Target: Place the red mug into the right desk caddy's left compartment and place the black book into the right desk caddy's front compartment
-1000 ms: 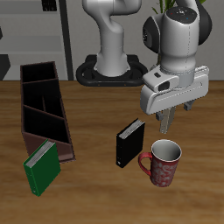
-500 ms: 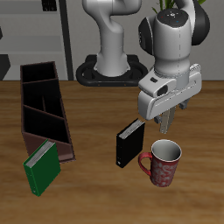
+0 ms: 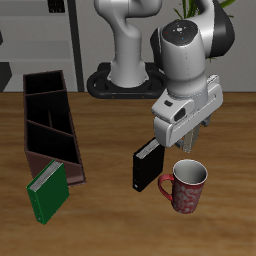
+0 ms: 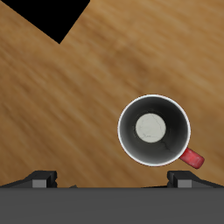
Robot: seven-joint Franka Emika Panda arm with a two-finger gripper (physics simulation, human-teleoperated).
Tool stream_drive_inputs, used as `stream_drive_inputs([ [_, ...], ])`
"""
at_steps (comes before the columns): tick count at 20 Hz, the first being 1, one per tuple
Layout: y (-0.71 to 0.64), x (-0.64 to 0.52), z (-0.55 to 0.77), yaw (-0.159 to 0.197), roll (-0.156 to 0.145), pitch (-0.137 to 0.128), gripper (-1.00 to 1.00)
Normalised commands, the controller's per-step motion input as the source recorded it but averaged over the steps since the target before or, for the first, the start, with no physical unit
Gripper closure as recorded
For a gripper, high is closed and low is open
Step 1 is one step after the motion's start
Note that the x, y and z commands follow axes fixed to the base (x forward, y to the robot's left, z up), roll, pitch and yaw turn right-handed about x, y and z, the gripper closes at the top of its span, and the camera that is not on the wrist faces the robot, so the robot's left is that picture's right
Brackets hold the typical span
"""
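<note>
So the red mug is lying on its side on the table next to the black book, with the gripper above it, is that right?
Not quite: the red mug stands upright, not on its side. The wrist view looks straight down into its round open mouth. The rest holds: it sits on the table beside the black book, with the gripper above it.

Large red patterned mug (image 3: pixel 187 187) upright on wooden surface (image 3: pixel 110 215), near front edge. Small thick black hardcover book (image 3: pixel 148 164) upright just beside mug, handle side. Tool (image 3: pixel 187 140) hangs above mug, apart from it. Long dark maroon-brown box caddy (image 3: pixel 49 127) well apart across surface, running front to back. Green book (image 3: pixel 46 190) at caddy's front end, nearest front edge.
</note>
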Motion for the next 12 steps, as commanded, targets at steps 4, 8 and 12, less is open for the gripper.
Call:
stream_drive_inputs([
  [4,0.01,0.06,-0.16,0.098,0.023,0.047,-1.00],
  [8,0.04,0.03,-0.27,0.077,0.003,0.066,-1.00],
  [12,0.05,-0.01,-0.12,0.045,0.018,0.063,-1.00],
])
